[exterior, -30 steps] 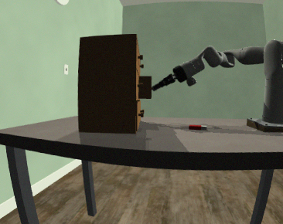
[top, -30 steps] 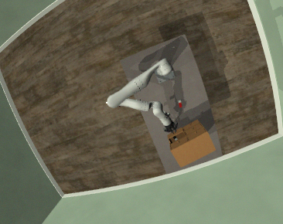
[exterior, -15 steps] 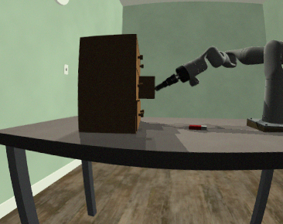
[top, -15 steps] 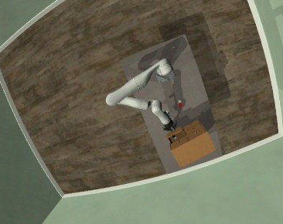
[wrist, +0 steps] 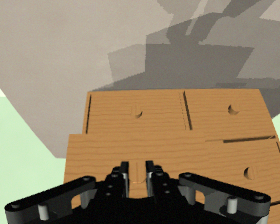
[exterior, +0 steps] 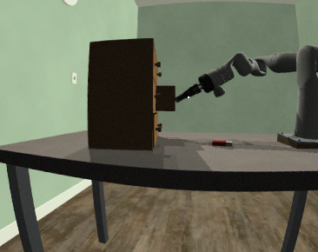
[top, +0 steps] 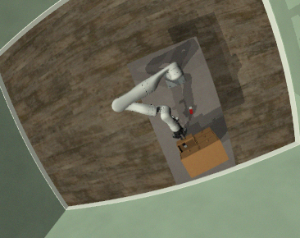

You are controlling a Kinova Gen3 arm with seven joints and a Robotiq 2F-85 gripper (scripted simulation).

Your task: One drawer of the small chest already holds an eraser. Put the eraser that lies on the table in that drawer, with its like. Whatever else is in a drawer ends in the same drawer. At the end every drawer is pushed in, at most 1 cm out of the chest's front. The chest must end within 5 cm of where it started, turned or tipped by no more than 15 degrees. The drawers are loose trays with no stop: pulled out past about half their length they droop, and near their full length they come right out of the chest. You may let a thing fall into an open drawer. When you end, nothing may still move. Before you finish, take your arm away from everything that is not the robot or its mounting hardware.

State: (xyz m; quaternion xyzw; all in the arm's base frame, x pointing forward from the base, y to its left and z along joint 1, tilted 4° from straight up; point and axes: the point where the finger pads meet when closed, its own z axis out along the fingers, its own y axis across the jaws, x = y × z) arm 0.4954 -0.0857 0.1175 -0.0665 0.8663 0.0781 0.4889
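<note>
The wooden chest [top: 206,159] [exterior: 121,96] stands upright. One middle-height drawer [exterior: 167,98] [wrist: 93,150] is pulled partly out and looks level. Its knob [wrist: 137,176] is between my fingertips. My gripper [top: 179,137] [exterior: 177,100] [wrist: 137,171] is shut on that knob, pointing obliquely down at the drawer front. In the top view a small pale thing [top: 185,145] shows inside the open drawer, too small to name. The red and white eraser [top: 191,111] [exterior: 221,143] lies on the table, out from the chest's front. The wrist view does not show the drawer's inside.
The other drawers in view look pushed in; their knobs [wrist: 137,114] [wrist: 233,109] [wrist: 249,173] stick out from the front. The table [top: 161,141] [exterior: 48,149] ends close beyond the chest. The robot's base [exterior: 297,141] stands past the eraser.
</note>
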